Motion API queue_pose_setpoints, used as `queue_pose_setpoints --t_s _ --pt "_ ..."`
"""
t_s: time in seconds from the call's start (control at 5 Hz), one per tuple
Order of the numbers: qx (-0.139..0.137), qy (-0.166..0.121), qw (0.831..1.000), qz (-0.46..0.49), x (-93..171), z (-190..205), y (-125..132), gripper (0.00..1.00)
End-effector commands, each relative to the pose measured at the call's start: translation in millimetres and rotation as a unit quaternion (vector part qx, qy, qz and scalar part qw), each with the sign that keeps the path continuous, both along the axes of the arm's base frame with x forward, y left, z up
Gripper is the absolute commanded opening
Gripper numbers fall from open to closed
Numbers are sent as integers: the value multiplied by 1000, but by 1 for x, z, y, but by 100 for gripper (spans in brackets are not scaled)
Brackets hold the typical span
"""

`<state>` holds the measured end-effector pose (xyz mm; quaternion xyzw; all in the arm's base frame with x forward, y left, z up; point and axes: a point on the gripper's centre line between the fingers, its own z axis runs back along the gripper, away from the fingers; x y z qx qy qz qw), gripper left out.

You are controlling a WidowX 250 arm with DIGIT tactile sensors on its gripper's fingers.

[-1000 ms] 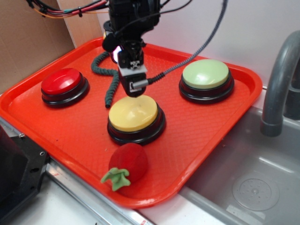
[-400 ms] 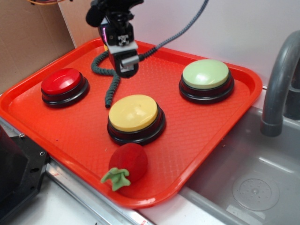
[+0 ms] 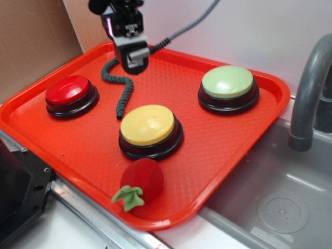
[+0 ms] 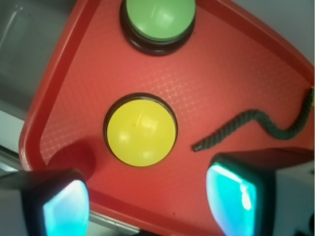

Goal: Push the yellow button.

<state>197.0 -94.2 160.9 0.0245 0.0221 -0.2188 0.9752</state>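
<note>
Gripper point(image 3: 134, 62) hangs raised above the middle of the red textured plastic tray point(image 3: 223, 150), well apart from every button and holding nothing. Wrist view shows its two fingers point(image 4: 235, 191) spread apart, so the gripper is released. Large round yellow button on a black circular base point(image 3: 149, 126) sits near the tray centre, roughly below the gripper and clear of it. Red round button point(image 3: 69, 91) stands left of the yellow button; pale green round button point(image 3: 227, 83) stands beyond it to the right. Dark green twisted rope point(image 3: 121, 88) lies behind the yellow button. Red felt strawberry with green leaves point(image 3: 141, 180) rests just in front of it.
</note>
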Motion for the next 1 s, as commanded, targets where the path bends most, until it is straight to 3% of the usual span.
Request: queue_pose_setpoints --t_s 0.0,0.2,0.6,0.8 --pt "-17 -36 999 11 -3 36 -4 100" --pt "2 -45 999 28 -5 39 -3 100" --pt "-1 -42 999 33 -10 41 -1 100" --pt "19 -43 998 35 -12 39 1 100"
